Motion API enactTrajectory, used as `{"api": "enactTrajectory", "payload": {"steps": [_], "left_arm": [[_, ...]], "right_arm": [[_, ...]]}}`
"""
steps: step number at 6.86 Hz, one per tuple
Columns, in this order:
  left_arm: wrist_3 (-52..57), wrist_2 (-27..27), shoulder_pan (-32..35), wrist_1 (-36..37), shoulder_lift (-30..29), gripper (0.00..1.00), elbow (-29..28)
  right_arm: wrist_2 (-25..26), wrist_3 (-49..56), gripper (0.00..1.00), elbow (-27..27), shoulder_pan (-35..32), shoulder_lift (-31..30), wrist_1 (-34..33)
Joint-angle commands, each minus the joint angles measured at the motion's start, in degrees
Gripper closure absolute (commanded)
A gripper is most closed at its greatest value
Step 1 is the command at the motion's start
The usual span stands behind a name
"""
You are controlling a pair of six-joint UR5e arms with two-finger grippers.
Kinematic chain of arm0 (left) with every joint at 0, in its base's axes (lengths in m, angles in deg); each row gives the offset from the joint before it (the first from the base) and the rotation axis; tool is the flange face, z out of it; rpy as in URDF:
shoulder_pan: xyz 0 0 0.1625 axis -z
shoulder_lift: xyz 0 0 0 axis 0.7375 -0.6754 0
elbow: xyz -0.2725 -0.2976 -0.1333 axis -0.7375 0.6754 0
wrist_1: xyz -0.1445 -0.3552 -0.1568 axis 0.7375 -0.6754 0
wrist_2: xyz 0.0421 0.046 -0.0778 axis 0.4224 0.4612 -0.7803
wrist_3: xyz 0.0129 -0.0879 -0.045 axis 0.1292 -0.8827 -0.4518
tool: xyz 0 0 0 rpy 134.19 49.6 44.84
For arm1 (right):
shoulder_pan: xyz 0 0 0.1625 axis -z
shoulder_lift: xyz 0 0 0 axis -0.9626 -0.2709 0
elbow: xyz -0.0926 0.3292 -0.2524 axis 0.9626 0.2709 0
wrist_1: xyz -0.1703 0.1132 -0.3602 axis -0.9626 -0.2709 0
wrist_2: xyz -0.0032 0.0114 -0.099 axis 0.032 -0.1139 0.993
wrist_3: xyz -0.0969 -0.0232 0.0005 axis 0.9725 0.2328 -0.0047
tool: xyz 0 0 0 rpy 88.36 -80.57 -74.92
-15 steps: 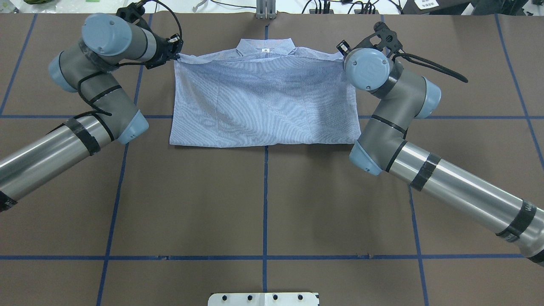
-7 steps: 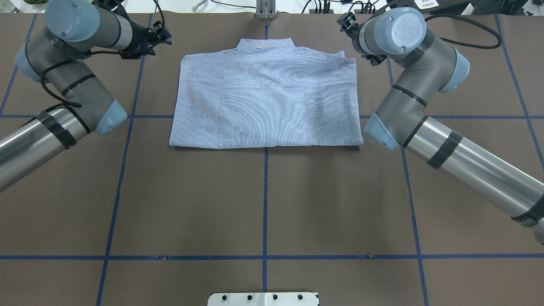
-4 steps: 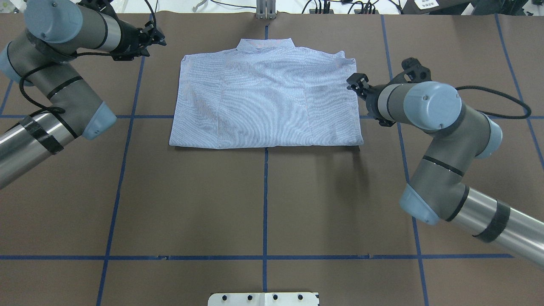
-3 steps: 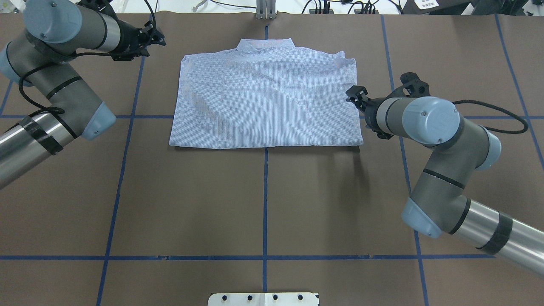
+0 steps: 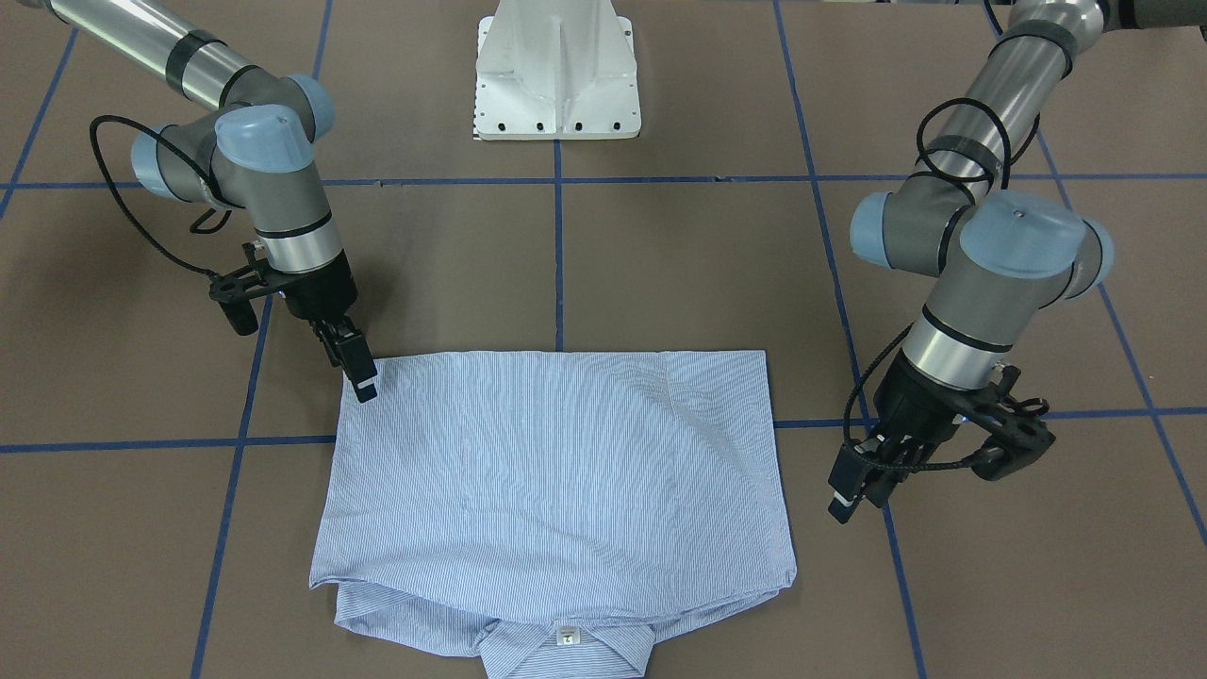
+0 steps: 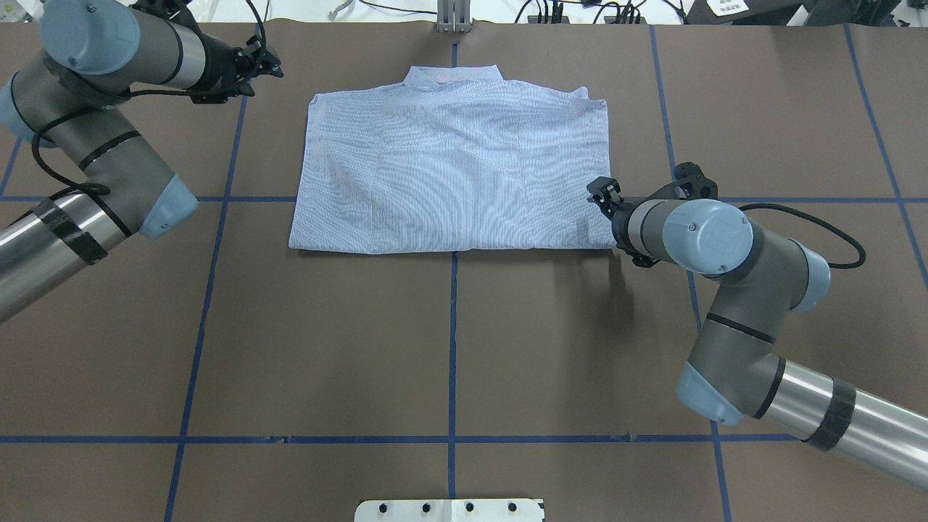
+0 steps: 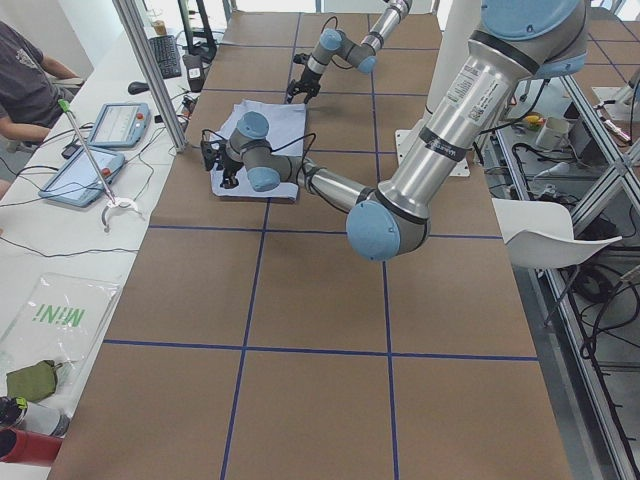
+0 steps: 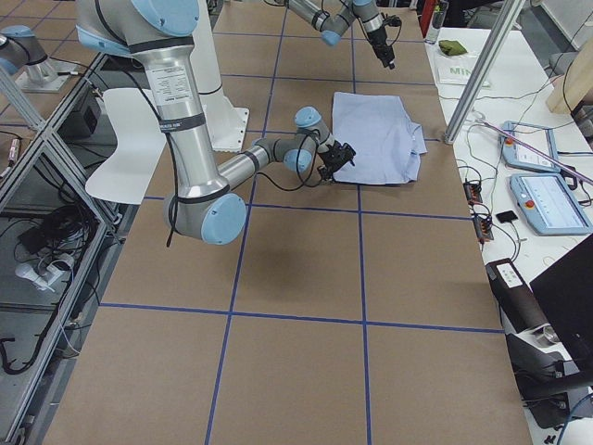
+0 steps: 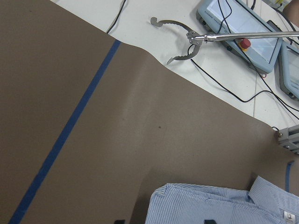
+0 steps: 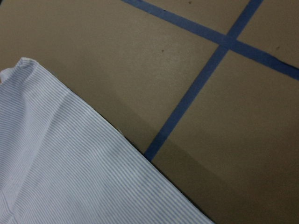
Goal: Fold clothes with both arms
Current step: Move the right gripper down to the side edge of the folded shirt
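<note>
Shirt collar (image 5: 603, 655) partly beyond front view's edge

Tally coming in: one striped shirt (image 6: 453, 177) | left arm (image 6: 109, 152) plus right arm (image 6: 732, 319), two arms | left gripper (image 5: 849, 492), right gripper (image 5: 356, 370), two | one white pedestal base (image 5: 556, 71) | two tablets (image 8: 529, 145) | one grabber tool (image 9: 187, 44) | one person (image 7: 25, 90)

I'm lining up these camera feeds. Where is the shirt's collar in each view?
Front-facing: collar at bottom centre, nearest the camera.
Overhead: collar at top centre.
Exterior left: too small to tell.
Exterior right: collar on the right edge of the shirt.
Left wrist: collar in the lower right corner.
Right wrist: not in it; only a shirt edge.
Shared landmark: the white base, across the shirt from the collar.
</note>
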Motion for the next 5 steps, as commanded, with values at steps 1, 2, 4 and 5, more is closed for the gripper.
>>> {"api": "enactTrajectory", "payload": {"steps": [1,2,4,5], "left_arm": [[-0.04,0.0,0.08,-0.04,0.09,0.35,0.16],[-0.21,0.0,0.08,0.05,0.09,0.35,0.16],[-0.39,0.0,0.08,0.05,0.09,0.35,0.52],[-0.39,0.0,0.08,0.05,0.18,0.35,0.6]], "right_arm": [[0.0,-1.68,0.14,0.7,0.9,0.18,-0.02],[-0.08,-1.77,0.21,1.13,0.91,0.0,-0.02],[-0.08,-1.68,0.99,0.88,0.91,0.09,-0.02],[-0.17,-1.6,1.0,0.53,0.91,0.0,0.07]]}}
